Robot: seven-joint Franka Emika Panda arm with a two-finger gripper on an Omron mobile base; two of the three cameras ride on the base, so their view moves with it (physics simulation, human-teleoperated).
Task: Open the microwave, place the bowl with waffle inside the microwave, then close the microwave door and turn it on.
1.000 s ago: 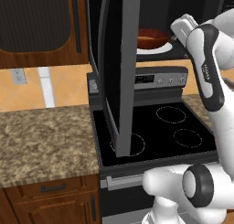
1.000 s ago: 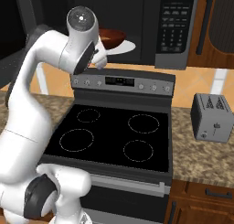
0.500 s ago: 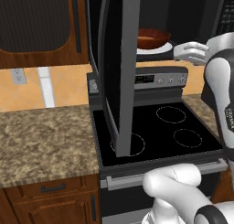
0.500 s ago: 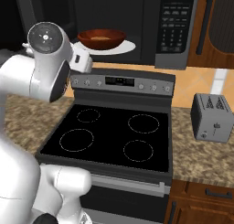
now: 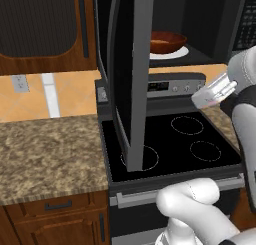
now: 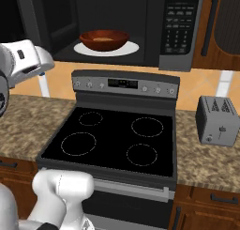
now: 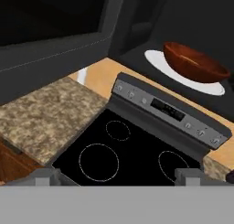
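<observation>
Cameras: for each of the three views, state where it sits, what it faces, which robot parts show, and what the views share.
Left base view: behind the arm to its left, facing the open microwave door and stove; arm at right.
Right base view: behind to its right, facing the microwave cavity and toaster; arm at left.
Hand view: on the hand, looking down at the stove; gripper tips wide apart at bottom.
Shared: the bowl on the turntable, and the stove.

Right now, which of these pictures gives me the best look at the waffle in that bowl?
The right base view: it looks straight into the open microwave, so the tan waffle shows inside the bowl. The left base view catches the bowl partly behind the microwave door; the hand view shows the bowl side-on, waffle barely visible.
</observation>
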